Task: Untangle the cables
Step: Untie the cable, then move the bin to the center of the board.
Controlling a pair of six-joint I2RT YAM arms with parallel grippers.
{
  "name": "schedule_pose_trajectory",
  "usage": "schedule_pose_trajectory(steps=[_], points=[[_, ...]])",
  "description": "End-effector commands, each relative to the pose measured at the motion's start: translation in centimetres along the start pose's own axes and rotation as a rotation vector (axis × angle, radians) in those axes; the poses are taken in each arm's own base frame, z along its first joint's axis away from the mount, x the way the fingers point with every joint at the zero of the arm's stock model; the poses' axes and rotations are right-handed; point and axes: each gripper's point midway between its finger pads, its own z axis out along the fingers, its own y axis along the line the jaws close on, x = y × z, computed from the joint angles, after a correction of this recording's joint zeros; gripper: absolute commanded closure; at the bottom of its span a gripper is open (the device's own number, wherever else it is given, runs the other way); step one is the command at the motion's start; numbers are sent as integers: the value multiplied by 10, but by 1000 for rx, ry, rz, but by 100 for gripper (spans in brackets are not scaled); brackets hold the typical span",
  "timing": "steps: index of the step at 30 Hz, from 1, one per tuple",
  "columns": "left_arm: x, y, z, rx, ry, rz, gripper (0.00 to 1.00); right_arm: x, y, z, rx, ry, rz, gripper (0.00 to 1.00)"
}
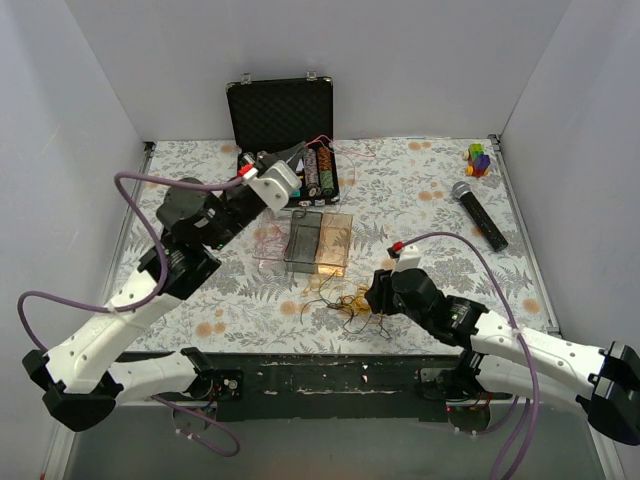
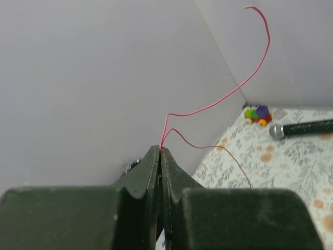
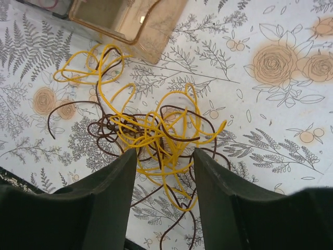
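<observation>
A tangle of yellow cables (image 3: 156,130) and dark brown cables (image 3: 104,130) lies on the flowered table, in front of the clear box (image 1: 318,240). My right gripper (image 3: 164,153) is open just above the tangle, one finger on each side of its near loops; from above it sits at the clump's right edge (image 1: 372,293). My left gripper (image 1: 303,150) is raised near the black case, shut on a thin pink-red cable (image 2: 218,102) whose two ends curl up and away from the fingertips (image 2: 156,152). Pink loops (image 1: 268,240) show at the box's left side.
An open black case (image 1: 283,115) with rows of chips (image 1: 318,172) stands at the back. A microphone (image 1: 480,213) and a small coloured toy (image 1: 479,159) lie at the back right. White walls close in the table on three sides.
</observation>
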Motion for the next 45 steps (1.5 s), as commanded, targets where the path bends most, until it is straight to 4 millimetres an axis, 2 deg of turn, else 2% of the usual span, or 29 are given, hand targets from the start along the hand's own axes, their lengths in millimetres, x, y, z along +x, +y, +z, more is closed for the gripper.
schedule_pose_trajectory(steps=[1, 9, 13, 16, 20, 23, 25, 27, 30, 35, 39, 45], points=[[33, 12, -3, -135, 79, 38, 100, -41, 18, -16, -41, -74, -20, 41], [56, 9, 1, -161, 113, 47, 100, -82, 35, -28, -80, -151, -50, 38], [77, 6, -3, -176, 157, 53, 100, -91, 33, -14, -54, -135, -39, 38], [101, 5, -8, -194, 212, 60, 100, -98, 31, -4, -51, -133, -27, 40], [133, 7, -16, -212, 280, 102, 100, -108, 17, 11, -32, -124, 1, 40], [144, 16, -20, -240, 298, 98, 100, -114, 7, 20, -24, -122, 19, 41], [144, 24, -21, -266, 288, 70, 100, -122, 3, 26, -27, -142, 31, 40], [135, 31, -20, -286, 262, 65, 100, -122, 0, 34, -26, -125, 39, 40], [116, 41, -18, -303, 213, 55, 100, -129, 5, 48, -53, -124, 43, 40], [88, 53, -17, -317, 151, 35, 100, -120, 15, 76, -96, -69, 54, 40], [96, 46, -22, -293, 183, 28, 100, -109, 18, 95, -113, -26, 68, 40], [121, 21, -29, -222, 240, -18, 100, -103, 20, 111, -118, 5, 70, 40]])
